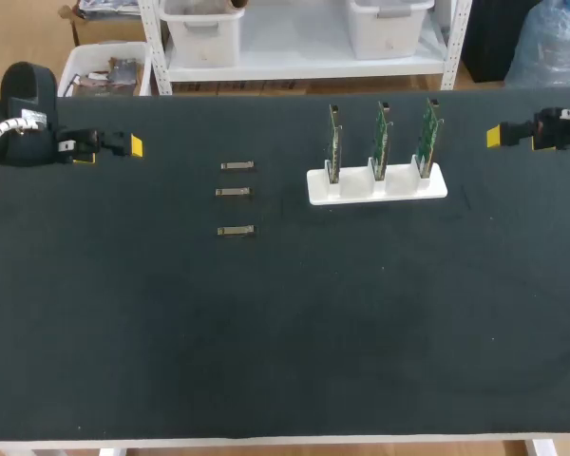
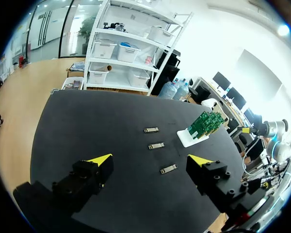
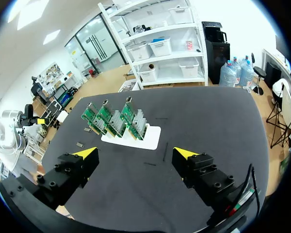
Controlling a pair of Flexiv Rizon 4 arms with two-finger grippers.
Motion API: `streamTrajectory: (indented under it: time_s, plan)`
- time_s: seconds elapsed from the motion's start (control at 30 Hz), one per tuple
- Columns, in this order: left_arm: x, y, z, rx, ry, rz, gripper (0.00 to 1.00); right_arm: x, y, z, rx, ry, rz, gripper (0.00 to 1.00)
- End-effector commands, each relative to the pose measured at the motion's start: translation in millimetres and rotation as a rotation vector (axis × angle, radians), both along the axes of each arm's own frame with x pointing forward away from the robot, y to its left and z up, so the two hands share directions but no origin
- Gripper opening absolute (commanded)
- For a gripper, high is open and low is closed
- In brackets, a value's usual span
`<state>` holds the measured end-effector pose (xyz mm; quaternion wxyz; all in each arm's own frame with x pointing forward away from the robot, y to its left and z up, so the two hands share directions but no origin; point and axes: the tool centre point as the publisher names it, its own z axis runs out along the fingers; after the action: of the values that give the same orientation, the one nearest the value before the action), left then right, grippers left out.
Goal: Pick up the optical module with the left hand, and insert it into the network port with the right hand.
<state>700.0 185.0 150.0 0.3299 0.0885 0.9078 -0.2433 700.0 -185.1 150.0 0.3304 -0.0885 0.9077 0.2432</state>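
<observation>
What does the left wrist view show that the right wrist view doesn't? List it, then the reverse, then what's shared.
Only the left wrist view: the open left claw and all three optical modules laid in a row. Only the right wrist view: the open right claw and the finned sides of the green cards. Both: the white stand holding those three cards upright on the black table.

Left hand (image 2: 150,160) and right hand (image 3: 136,153) open
</observation>
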Motion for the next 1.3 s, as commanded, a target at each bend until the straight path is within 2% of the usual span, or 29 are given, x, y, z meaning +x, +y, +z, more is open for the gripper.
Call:
streamTrajectory:
  time_s: [0.03, 1.3]
  plan:
    - [0.0, 0.0, 0.0, 0.0, 0.0, 0.0, 1.0, 0.0, 0.0, 0.0, 0.0, 0.0, 0.0, 1.0]
    - [-0.2, -0.1, 0.7, -0.001, -0.011, -0.015, 1.0, 0.0, 0.0, 0.0, 0.0, 0.0, 0.0, 1.0]
